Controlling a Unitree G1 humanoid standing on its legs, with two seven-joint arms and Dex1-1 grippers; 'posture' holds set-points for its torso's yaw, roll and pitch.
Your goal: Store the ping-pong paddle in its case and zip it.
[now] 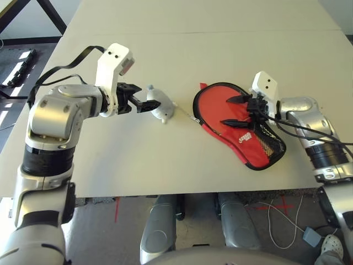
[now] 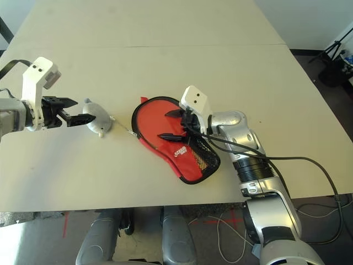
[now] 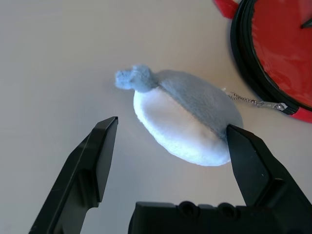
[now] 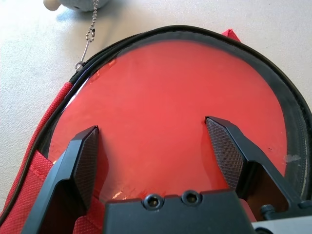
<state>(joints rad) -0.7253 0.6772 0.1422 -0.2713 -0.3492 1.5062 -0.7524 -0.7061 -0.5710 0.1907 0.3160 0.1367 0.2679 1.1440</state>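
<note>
Paddle (image 4: 165, 112) seated in our open case (image 1: 259, 152), centre-right of the head view.
Our right gripper (image 4: 158, 146) hovers spread above it; our left gripper (image 3: 170, 161), also spread, brackets the zipper's plush charm (image 3: 187, 117), likely to pull.

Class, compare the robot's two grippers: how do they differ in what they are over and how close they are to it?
The left gripper flanks the small grey-white soft lump, one finger just above it; the right gripper hovers over the ping-pong paddle lying in the case. The left slants down; the right is nearer level. Both are open.
</note>
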